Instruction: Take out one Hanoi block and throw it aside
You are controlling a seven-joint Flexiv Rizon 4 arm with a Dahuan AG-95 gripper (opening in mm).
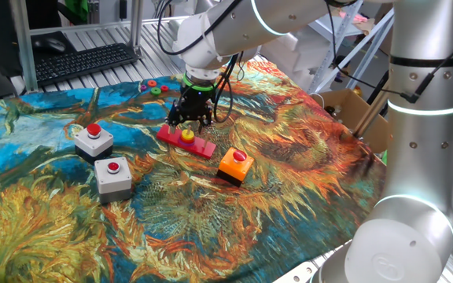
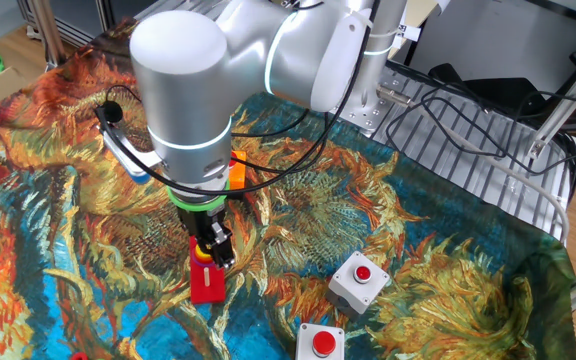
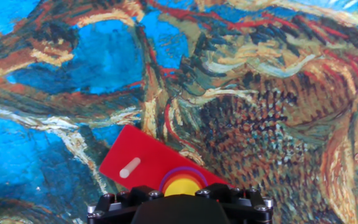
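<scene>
Our gripper (image 1: 190, 120) hovers right over the yellow Hanoi block (image 1: 187, 134), which sits stacked on a peg of the red base (image 1: 185, 141) w/ a purple ring beneath, lined up for a lift; jaw gap – can't tell.

The painted tablecloth (image 1: 305, 157) is seen by 1 fixed view from beside the arm's base, facing a keyboard (image 1: 85, 63) at the far edge. The same cloth is looked down on more steeply by the other fixed view from the opposite side. The red pegged base (image 1: 185, 141) is shared by both, and framed very closely from above in the hand view.
</scene>
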